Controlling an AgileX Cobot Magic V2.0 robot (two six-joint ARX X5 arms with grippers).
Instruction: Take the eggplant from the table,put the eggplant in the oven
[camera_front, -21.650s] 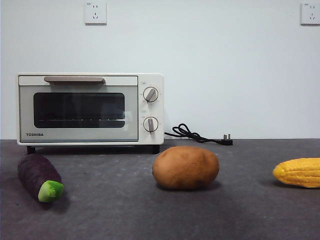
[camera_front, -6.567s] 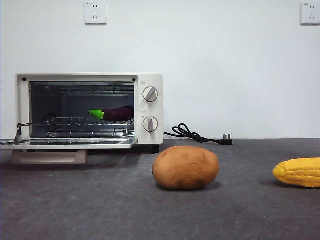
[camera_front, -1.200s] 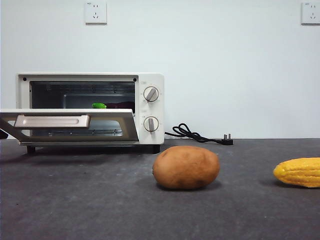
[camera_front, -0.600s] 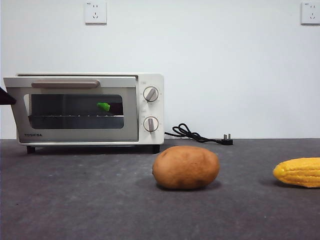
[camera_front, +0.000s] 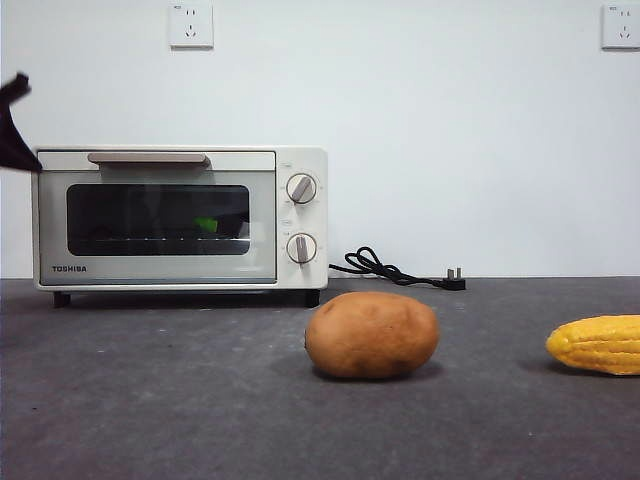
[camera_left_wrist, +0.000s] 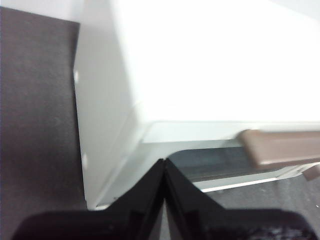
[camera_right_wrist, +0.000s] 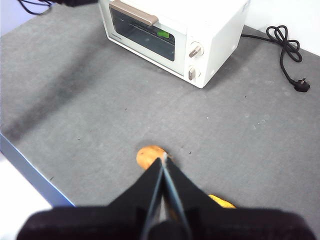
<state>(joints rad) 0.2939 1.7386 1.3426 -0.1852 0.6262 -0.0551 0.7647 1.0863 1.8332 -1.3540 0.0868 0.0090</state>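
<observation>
Now the oven (camera_front: 180, 218) door is shut, and the eggplant (camera_front: 207, 224) lies inside on the rack; only its green cap shows through the glass, at about 3 o'clock of the window's middle. The left gripper (camera_left_wrist: 164, 172), jaws pressed together and holding nothing, sits above the oven's corner near the handle (camera_left_wrist: 280, 147). The right gripper (camera_right_wrist: 163, 167), likewise closed and empty, waits high above the potato (camera_right_wrist: 150, 156). To finish well, the left arm should lift straight up, clear of the handle, without nudging the oven on the table (camera_front: 200, 420).
</observation>
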